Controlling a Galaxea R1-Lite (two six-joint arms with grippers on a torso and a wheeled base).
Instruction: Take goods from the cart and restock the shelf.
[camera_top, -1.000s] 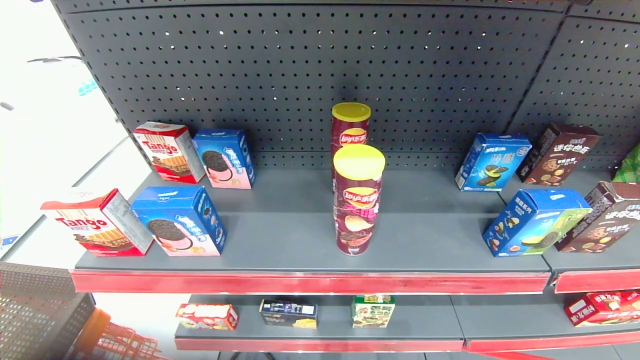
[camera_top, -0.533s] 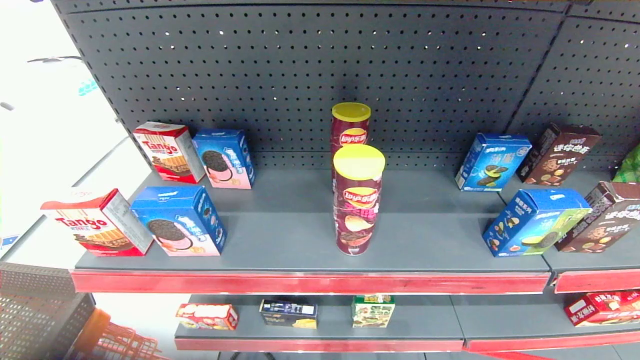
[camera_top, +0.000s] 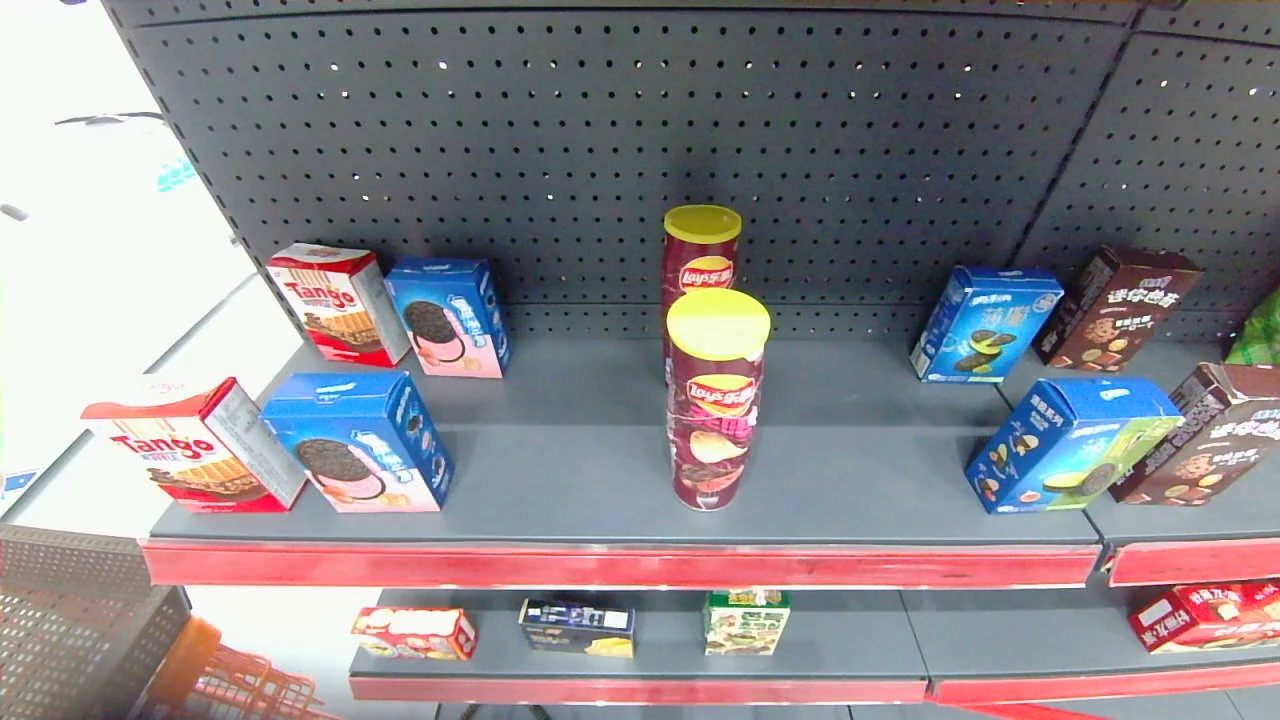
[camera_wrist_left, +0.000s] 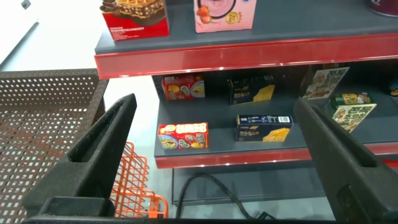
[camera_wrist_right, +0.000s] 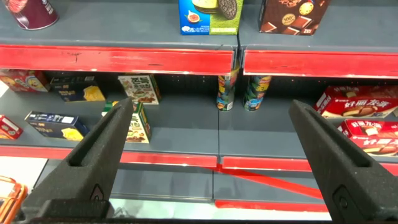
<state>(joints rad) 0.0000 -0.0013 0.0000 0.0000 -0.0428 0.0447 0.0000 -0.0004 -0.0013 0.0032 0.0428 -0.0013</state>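
Top shelf (camera_top: 600, 480): grey deck, red front lip, against a pegboard back panel (camera_top: 600, 130).
- Centre: front chip can (camera_top: 715, 400) upright with a yellow lid. The rear chip can (camera_top: 700, 255) stands upright directly behind it, near the back panel.
- Robot's left, front row: red wafer box (camera_top: 195, 445) with a blue cookie box (camera_top: 365, 440) just beside it. A second such pair, rear wafer box (camera_top: 335, 300) and rear cookie box (camera_top: 450, 315), stands in the rear row.
- Robot's right: blue-green box (camera_top: 1075, 440) in front and another blue-green box (camera_top: 985, 320) behind. Brown boxes (camera_top: 1200, 430) stand beside them on the adjoining section.

Lower shelf (camera_top: 850, 630): small cartons (camera_top: 745, 622) spaced apart.

Cart (camera_top: 80, 620): dark perforated basket on an orange frame, low at the shelf's left end. Contents: cannot tell.

Left pincer (camera_wrist_left: 214, 102): fingers spread wide, nothing between them. It is held low facing the lower shelves, with the cart basket alongside.

Right pincer (camera_wrist_right: 211, 107): fingers spread wide, empty. It is held low facing the lower shelves, below the top shelf's red lip.
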